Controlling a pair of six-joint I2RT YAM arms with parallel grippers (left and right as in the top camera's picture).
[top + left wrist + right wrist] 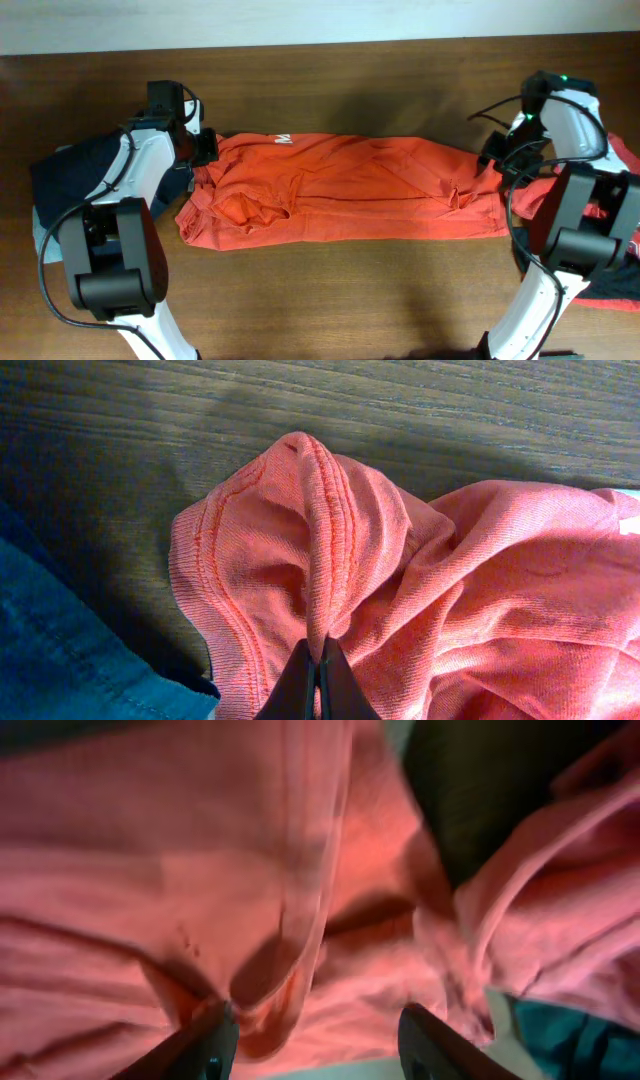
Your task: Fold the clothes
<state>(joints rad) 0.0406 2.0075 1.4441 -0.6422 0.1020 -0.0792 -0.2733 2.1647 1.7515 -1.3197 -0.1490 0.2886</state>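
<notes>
Item under inspection is the orange-red T-shirt (350, 190), lying lengthwise across the middle of the desk (350, 290), drawn out into a long band from left to right with creases and a loose bunch of folds toward its left half. A scrap of white lettering (283, 139) shows on its far edge near the left end. My left pincer (205, 148) sits at that left end; from the left wrist view it (320, 660) is clenched tight on a raised ridge of the shirt's stitched hem (320, 530), jaws pressed together with the fabric pinched between them, and the cloth around it humps up off the wood. My right pincer (495, 155) is at the opposite end of the shirt, at its far right corner. In the right wrist view, which is blurred, its two fingers (205, 1045) stand well apart above the crumpled fabric (200, 870); I record the pincer (320, 1030) as released, and I cannot tell whether either finger touches the cloth. Outward from the shirt: a dark navy garment (70, 165) lies in a heap at the left edge of the desk, just beside the shirt's left end and partly under my left arm, with a pale piece (38, 235) showing at its outer side. At the right edge, a second orange-red garment (625, 155) lies under my right arm, with a dark piece (610, 285) below it
</notes>
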